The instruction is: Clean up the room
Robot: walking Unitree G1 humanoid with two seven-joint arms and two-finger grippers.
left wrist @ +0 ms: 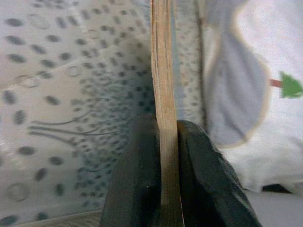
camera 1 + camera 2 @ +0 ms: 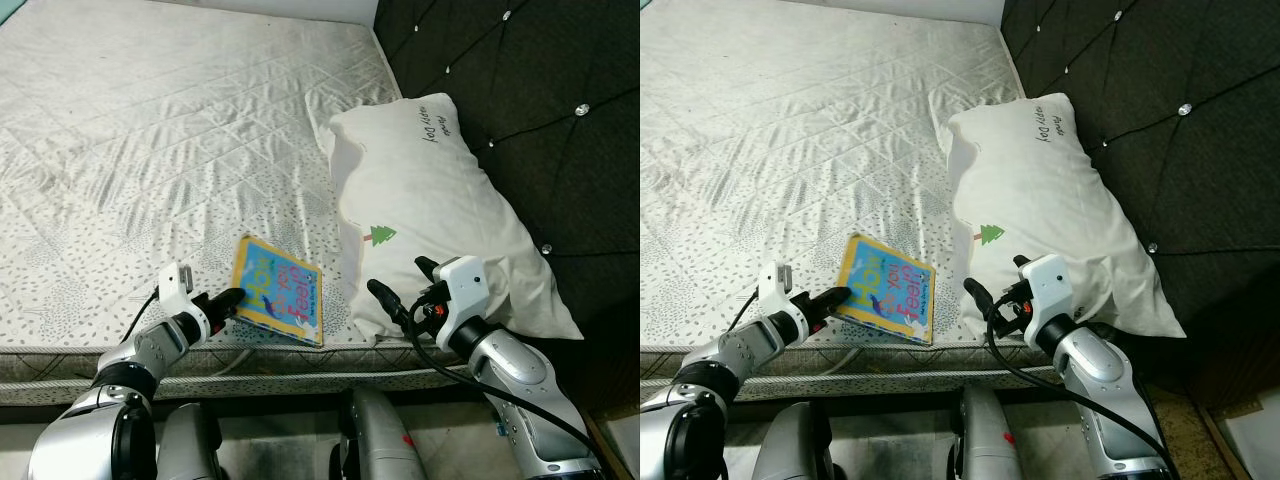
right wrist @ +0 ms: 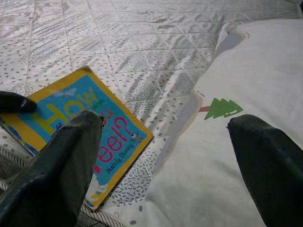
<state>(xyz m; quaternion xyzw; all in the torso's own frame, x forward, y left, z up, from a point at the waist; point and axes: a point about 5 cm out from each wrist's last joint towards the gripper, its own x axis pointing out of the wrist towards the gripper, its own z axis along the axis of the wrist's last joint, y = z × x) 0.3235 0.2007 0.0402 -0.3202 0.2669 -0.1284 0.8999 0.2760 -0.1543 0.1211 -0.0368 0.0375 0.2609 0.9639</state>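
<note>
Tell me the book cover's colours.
Blue with a yellow border on the book, clearest in right wrist view.

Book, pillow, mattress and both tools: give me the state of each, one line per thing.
Book: closed, cover up, near the mattress's front edge, one edge pinched by the left tool.
Pillow: lying on the mattress against the headboard, apart from the book.
Mattress: bare, quilted cover wrinkled.
Left tool: shut on the book.
Right tool: open, over the pillow's near corner.
</note>
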